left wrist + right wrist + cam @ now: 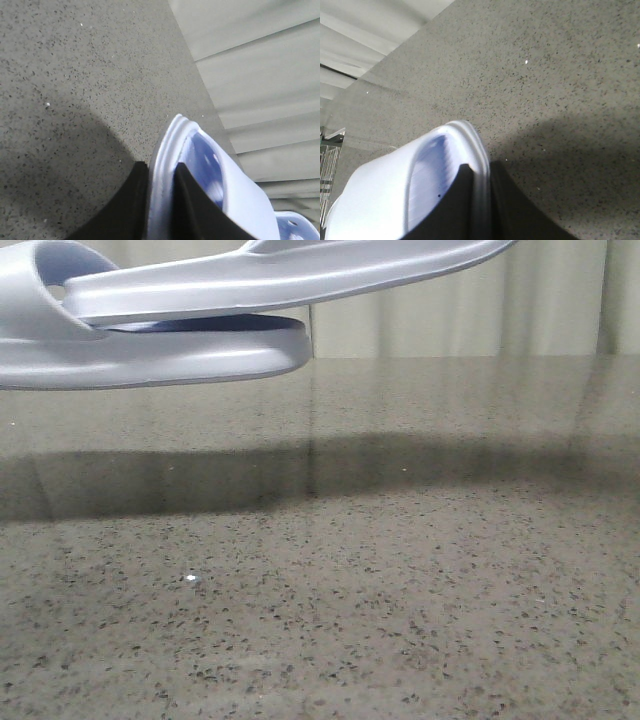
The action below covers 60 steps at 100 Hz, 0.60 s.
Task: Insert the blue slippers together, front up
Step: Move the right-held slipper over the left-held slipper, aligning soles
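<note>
Front camera low, looking forward across bench (400,620), slippers (180,330) very near lens; both wrist cameras peer down past black fingers (130,205) at same speckled bench, close

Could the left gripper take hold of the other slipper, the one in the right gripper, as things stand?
Probably not: the left gripper is shut on its own slipper, so it has no free jaws. The right gripper likewise clamps the other slipper's edge.

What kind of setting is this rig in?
Probably an indoor lab or test bench, though little shows. A bare speckled stone-look tabletop fills the views, with a pale pleated curtain behind it. Each gripper holds one of the blue slippers above it.
</note>
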### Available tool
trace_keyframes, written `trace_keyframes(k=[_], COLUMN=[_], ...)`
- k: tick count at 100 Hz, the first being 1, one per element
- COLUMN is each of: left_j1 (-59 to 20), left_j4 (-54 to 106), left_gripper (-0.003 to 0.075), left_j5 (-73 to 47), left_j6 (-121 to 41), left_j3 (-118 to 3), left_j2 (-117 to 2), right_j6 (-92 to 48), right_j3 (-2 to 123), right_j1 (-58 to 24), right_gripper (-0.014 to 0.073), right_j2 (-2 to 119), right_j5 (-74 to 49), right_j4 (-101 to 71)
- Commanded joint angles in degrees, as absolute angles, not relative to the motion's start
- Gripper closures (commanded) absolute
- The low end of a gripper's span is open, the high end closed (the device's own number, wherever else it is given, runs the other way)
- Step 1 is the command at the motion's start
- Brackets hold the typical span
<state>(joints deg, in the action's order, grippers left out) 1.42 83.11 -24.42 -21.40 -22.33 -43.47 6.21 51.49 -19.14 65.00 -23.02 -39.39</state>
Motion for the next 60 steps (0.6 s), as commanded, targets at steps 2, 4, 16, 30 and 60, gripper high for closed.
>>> trace_keyframes(k=[2, 4, 16, 30, 60], left_j1=[1.5, 1.5, 1.5, 1.5, 1.5], left_j4=[86.2, 86.2, 87.3, 90.6, 96.5], left_gripper=[0.0704, 0.0704, 0.0704, 0.0704, 0.0704], left_j5=[-25.1, -25.2, -25.8, -26.7, -28.4], left_j6=[-21.8, -21.8, -21.8, -21.8, -21.8], left_j3=[-23.9, -23.9, -23.9, -23.9, -23.9], left_j2=[-43.2, -43.2, -43.2, -43.2, -43.3], right_j6=[5.5, 5.5, 5.5, 5.5, 5.5], right_j3=[53.1, 53.1, 53.1, 53.1, 53.1], right_j1=[-21.0, -21.1, -21.8, -21.8, -21.8], right_gripper=[0.0701, 0.0701, 0.0701, 0.0701, 0.0701], right_j2=[65.7, 66.0, 67.6, 68.3, 68.3], right_j5=[-17.7, -17.4, -15.3, -15.3, -15.3], right_j4=[-40.8, -40.8, -40.9, -41.3, -41.6])
